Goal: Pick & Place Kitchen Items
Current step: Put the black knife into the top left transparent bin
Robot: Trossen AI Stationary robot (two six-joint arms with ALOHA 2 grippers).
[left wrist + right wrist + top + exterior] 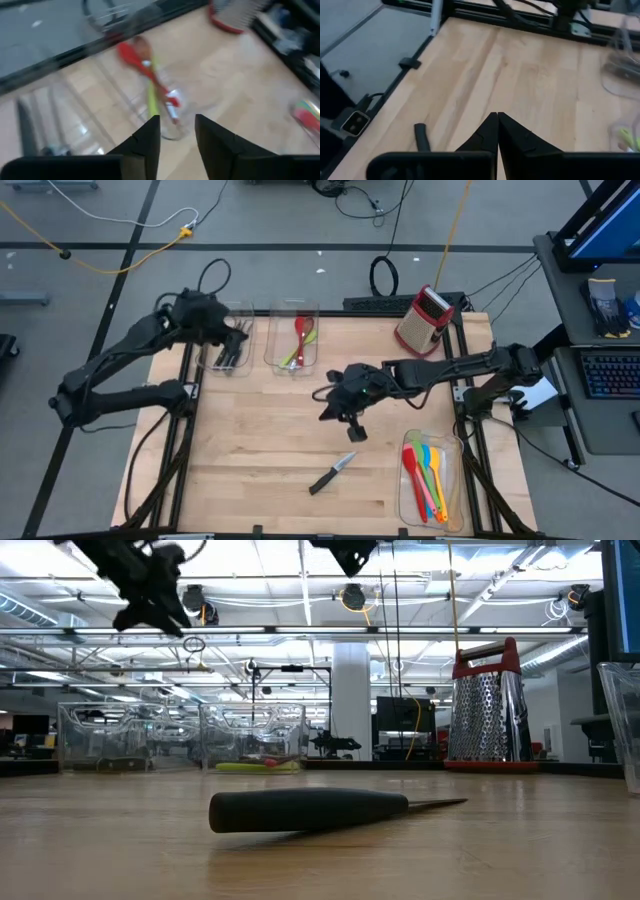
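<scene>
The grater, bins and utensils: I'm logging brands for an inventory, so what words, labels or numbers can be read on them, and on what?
None can be read in any view.
Grater: no label shows.
Bins: clear plastic, no print shows.
Knife: plain black handle, no mark shows.
Small tag beside the table: it carries a mark, too blurred to read.
</scene>
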